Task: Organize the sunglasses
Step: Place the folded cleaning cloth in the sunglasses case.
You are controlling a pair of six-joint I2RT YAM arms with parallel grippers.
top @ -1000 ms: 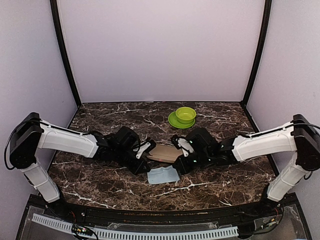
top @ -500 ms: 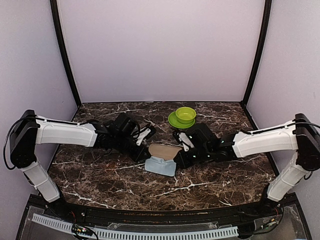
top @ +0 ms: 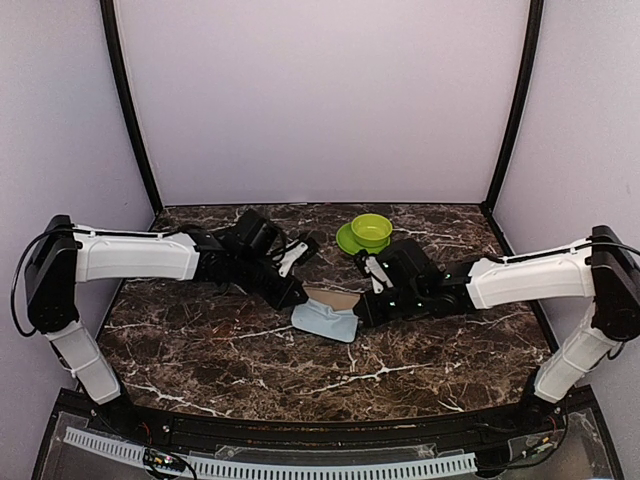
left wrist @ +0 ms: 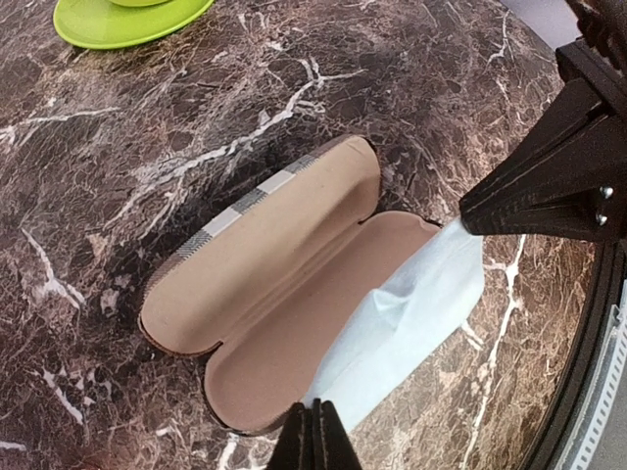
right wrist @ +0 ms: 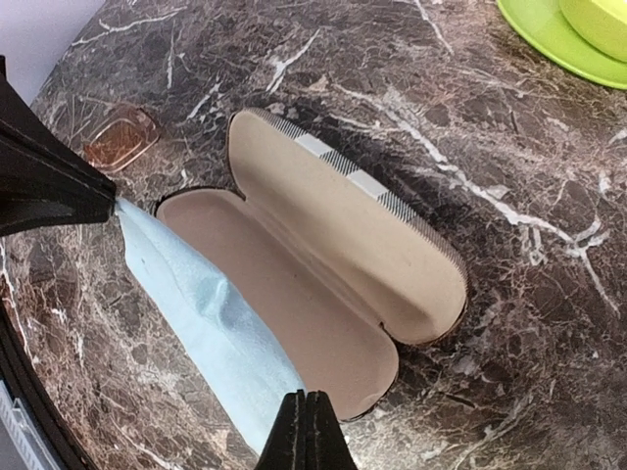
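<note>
A light blue cloth [top: 326, 322] hangs stretched between my two grippers, each shut on one corner. My left gripper [top: 298, 301] pinches the left corner [left wrist: 315, 431], and my right gripper [top: 358, 317] the right one [right wrist: 307, 423]. The cloth [left wrist: 416, 308] lies over the near edge of an open glasses case [left wrist: 279, 264] with a tan lining [right wrist: 343, 250] and a plaid shell. The case is empty. An amber lens of the sunglasses [right wrist: 121, 137] shows on the table past the left gripper's fingers [right wrist: 49, 186]; the rest is hidden.
A green bowl on a green plate [top: 365, 235] stands just behind the case, close to the right arm. The plate's rim [left wrist: 127, 22] also shows at the wrist views' top edges. Dark marble table [top: 200, 350] spreads in front.
Both grippers have carried the cloth away from the near edge, towards the back, so that it now overlaps the open case. Both arms have stretched further out.
</note>
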